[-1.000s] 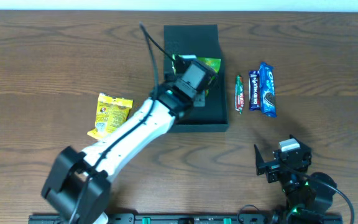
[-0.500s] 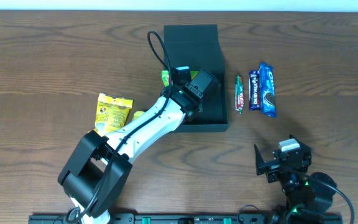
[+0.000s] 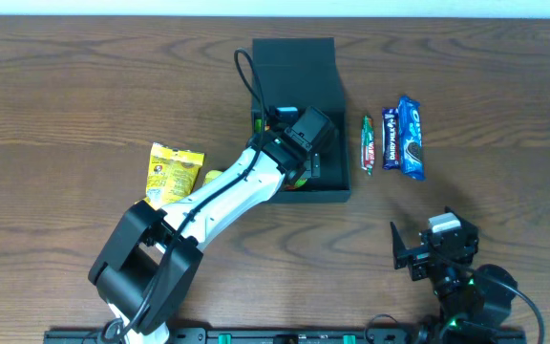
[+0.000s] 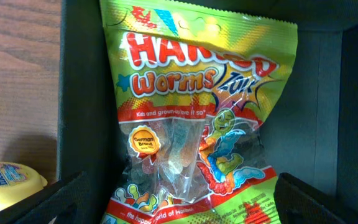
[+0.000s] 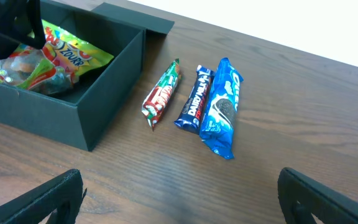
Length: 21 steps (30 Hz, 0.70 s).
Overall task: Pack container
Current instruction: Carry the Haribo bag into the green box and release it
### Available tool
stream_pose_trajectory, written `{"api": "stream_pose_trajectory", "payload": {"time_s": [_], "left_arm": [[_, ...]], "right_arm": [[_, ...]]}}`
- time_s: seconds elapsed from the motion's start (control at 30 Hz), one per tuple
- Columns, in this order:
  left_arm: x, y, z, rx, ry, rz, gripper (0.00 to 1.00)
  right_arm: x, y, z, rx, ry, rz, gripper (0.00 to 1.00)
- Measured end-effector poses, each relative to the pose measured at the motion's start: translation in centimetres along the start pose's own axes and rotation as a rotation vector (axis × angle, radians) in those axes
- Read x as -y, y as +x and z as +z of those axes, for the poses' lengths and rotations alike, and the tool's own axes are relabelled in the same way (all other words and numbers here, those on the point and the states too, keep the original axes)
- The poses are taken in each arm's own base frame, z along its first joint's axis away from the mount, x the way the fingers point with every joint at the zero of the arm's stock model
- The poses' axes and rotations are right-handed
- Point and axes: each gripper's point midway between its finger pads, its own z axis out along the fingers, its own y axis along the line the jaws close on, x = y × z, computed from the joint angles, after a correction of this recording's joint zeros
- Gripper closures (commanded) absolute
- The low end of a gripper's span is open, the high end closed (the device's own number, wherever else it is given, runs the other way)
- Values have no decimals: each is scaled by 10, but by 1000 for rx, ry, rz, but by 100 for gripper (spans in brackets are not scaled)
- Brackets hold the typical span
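Note:
The dark green container (image 3: 294, 67) stands at the table's middle back, its flap lid folded back. A green and yellow Haribo Worms bag (image 4: 191, 112) lies inside it on the floor of the box. My left gripper (image 3: 306, 155) hovers over the box, open. Its two dark fingers (image 4: 61, 199) stand wide apart on either side of the bag's lower end and do not pinch it. The bag (image 5: 48, 56) also shows in the container (image 5: 73, 118) in the right wrist view. My right gripper (image 3: 428, 250) rests open near the front right edge, holding nothing.
Three snack bars lie right of the container: a green and red one (image 3: 368, 143), a Dairy Milk bar (image 3: 390, 139) and a blue Oreo pack (image 3: 410, 137). A yellow packet (image 3: 170, 175) and a small yellow tub (image 3: 213, 177) lie left of the box.
My left gripper carried the gummy bag down into the container, then opened and let it go. The right arm has not moved.

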Motion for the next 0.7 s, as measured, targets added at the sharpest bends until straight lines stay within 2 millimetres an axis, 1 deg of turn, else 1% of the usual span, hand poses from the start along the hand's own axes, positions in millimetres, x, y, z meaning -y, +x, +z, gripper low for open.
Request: {"api": "stream_pose_trajectory", "payload": {"time_s": [0.17, 0.3, 0.33, 0.43, 0.5, 0.57, 0.6, 0.7], "left_arm": [[1, 0, 0, 0, 3, 24, 5], [6, -3, 0, 9, 30, 22, 5], [8, -3, 0, 5, 39, 24, 5], [12, 0, 0, -10, 60, 31, 5], [13, 0, 0, -12, 66, 31, 5], [14, 1, 0, -14, 70, 31, 5], [14, 1, -1, -16, 74, 35, 5], [17, 3, -1, -25, 87, 62, 5]], "right_arm": [[0, 0, 0, 0, 0, 0, 1], [-2, -3, 0, 13, -13, 7, 1], [-7, -5, 0, 23, -43, 34, 1], [-32, -12, -3, 51, -193, 186, 1], [-41, -21, -6, 75, -263, 282, 1], [-46, -32, -9, 103, -310, 378, 1], [-46, -38, -10, 118, -323, 412, 1], [-42, -66, -15, 219, -343, 461, 1]]}}
